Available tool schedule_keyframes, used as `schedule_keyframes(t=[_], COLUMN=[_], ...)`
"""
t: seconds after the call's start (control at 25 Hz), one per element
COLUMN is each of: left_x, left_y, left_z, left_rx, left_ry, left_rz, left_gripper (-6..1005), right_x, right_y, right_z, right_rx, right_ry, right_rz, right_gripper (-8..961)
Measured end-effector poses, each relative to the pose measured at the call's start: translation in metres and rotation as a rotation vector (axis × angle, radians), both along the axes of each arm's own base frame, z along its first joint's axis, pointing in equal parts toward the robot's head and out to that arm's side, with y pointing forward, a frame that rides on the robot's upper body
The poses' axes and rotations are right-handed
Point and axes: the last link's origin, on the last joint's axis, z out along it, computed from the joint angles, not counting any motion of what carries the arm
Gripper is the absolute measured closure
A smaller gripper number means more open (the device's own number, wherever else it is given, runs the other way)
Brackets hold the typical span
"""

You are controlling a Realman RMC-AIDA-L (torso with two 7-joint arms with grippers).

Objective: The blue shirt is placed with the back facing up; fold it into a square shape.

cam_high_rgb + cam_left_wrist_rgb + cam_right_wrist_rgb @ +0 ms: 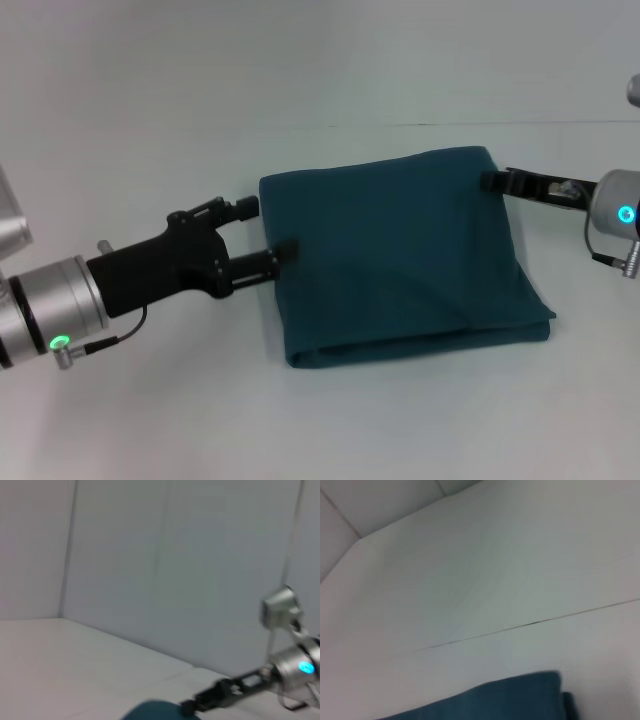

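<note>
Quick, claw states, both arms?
Left claw: open, lower finger above the blue shirt.
Right claw: at the shirt's far corner, cannot tell.

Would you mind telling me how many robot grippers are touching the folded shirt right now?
1. The left gripper hovers above the blue shirt at its left edge; the right gripper touches its far right corner. Whether it actually pinches fabric is unclear.
</note>
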Motion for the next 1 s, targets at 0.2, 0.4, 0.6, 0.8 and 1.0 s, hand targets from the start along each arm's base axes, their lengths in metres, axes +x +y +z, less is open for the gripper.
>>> schedule_keyframes(t=[0.2,0.4,0.6,0.8,1.0], left_x=[-0.004,-0.009,-0.011,-0.016,-0.015], left_y=[0.013,0.027,0.039,0.052,0.063], left_z=[0.004,0.004,0.003,-0.002,-0.014], left_rx=[0.040,0.074,0.064,0.045,0.014], left_ry=[-0.022,-0.038,-0.067,-0.063,-0.012], left_rz=[0.100,0.211,0.328,0.463,0.561], left_gripper=[167,167,168,168,167], right_x=[0.011,0.012,0.007,0.005,0.004], right_y=[0.001,-0.004,-0.010,-0.011,-0.012], right_z=[0.014,0.034,0.047,0.057,0.064], right_rx=[0.048,0.071,0.012,-0.023,-0.039], right_ry=[-0.020,0.043,0.094,0.122,0.135], right_rz=[-0.023,0.011,0.073,0.081,0.098], right_gripper=[628,513,391,239,240])
